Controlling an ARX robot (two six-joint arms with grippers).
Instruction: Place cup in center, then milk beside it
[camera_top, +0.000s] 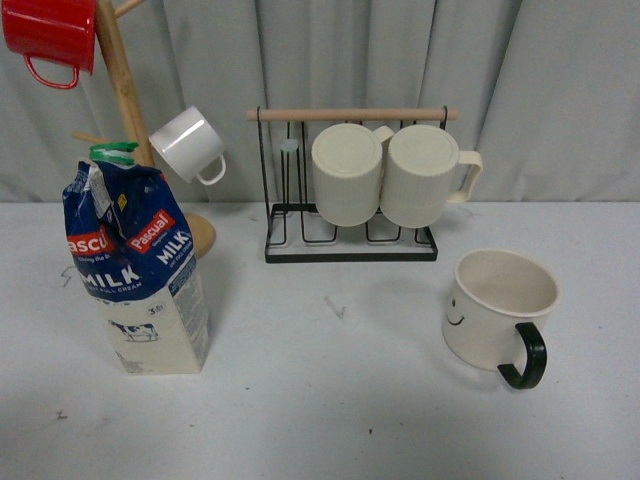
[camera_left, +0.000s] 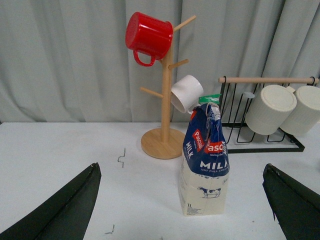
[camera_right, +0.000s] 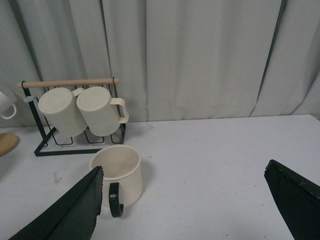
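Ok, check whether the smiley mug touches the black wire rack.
Apart. Front view shows bare table between the smiley mug and the black wire rack.

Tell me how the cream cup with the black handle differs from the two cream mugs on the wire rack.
The cup stands upright on the table; the two mugs lie sideways on the rack. The cup's handle is black; the mugs' handles are cream. The cup bears a smiley face; the mugs are ribbed. All are cream.

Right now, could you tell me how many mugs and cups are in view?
5: a red mug and a white cup on the wooden tree, two ribbed mugs on the wire rack, the smiley cup on the table.
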